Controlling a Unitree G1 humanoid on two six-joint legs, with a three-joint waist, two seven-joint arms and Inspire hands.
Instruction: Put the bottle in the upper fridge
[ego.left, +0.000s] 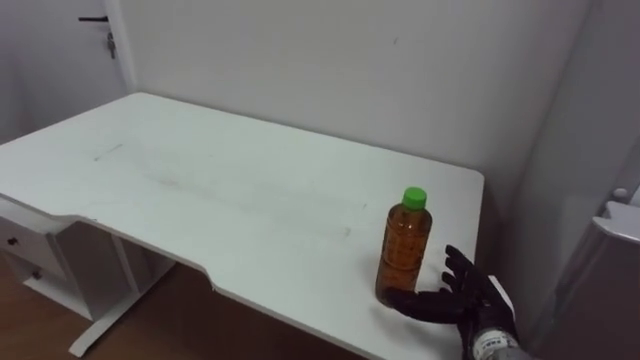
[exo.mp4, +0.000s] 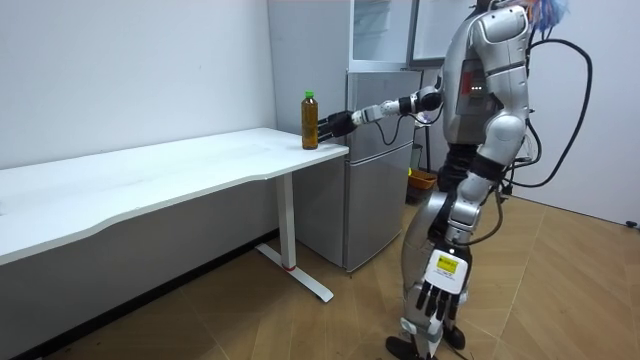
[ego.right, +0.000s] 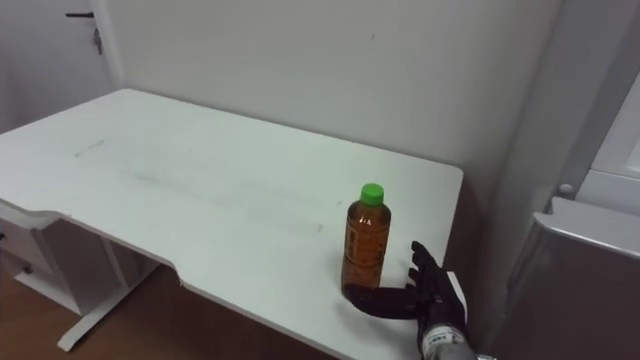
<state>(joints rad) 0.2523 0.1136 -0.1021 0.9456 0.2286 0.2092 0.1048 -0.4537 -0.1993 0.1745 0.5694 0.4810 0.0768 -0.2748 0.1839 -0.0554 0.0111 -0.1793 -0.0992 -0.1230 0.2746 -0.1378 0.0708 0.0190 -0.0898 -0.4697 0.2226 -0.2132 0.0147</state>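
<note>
The bottle (ego.left: 404, 245) stands upright on the worktop (ego.left: 200, 190), near the front right corner, at the end nearest the fridge (exo.mp4: 375, 170). It holds amber liquid and is closed with a green cap. My right arm is extended forward at worktop height, and my right robot hand (ego.left: 470, 296) is positioned just beside the bottle on its right side, low against the base. The fingers (ego.left: 458, 265) are spread apart and straight, pointing up and away from me, and are not wrapped around the bottle. The thumb lies along the worktop toward the foot of the bottle; I cannot tell whether it touches the bottle or stops just short of it. The bottle rests on the worktop under its own weight. In the room view I stand upright on the floor beside the fridge, facing the end of the worktop. My left arm hangs down along my side, with my left robot hand (exo.mp4: 437, 297) at thigh level, fingers relaxed and pointing at the floor, holding nothing. The fridge stands against the wall, directly next to the worktop's end.
</note>
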